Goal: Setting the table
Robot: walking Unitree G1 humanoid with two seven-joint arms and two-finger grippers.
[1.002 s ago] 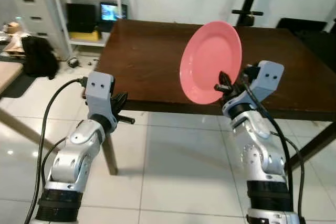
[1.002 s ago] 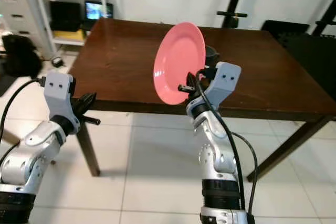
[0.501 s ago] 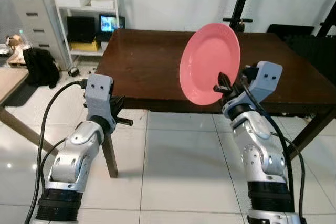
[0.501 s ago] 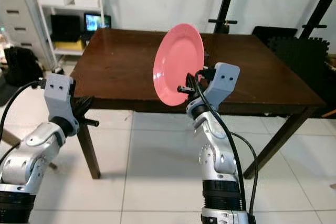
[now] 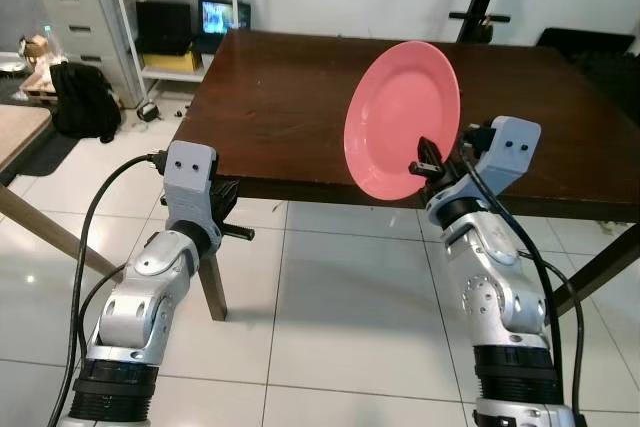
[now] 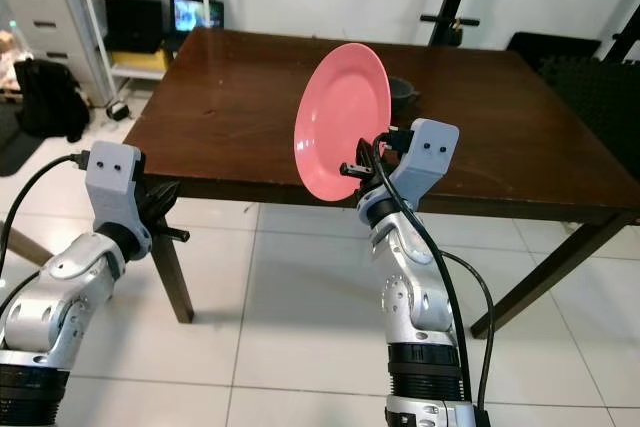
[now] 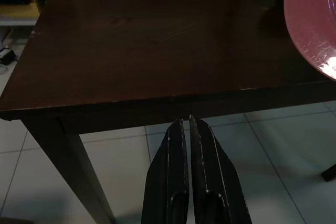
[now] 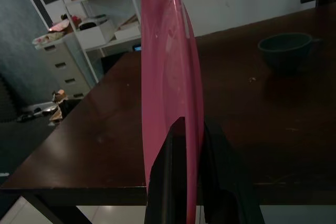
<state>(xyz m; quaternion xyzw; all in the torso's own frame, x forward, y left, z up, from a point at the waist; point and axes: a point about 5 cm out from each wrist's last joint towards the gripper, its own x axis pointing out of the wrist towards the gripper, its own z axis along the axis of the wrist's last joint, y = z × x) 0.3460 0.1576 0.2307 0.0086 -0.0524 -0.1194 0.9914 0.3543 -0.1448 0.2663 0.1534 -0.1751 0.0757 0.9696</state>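
Right gripper (image 5: 425,161) pinches the pink plate (image 5: 402,117) by its lower rim, on edge, mid-frame over the table (image 5: 280,117). Left gripper (image 7: 189,129) closed, empty. Plate looks stiff, slick, breakable; rim grip seems right.

Plate (image 5: 402,117) plain pink; table (image 5: 280,117) dark brown; bowl (image 8: 286,48) dark green; floor tiles (image 5: 320,317) white.
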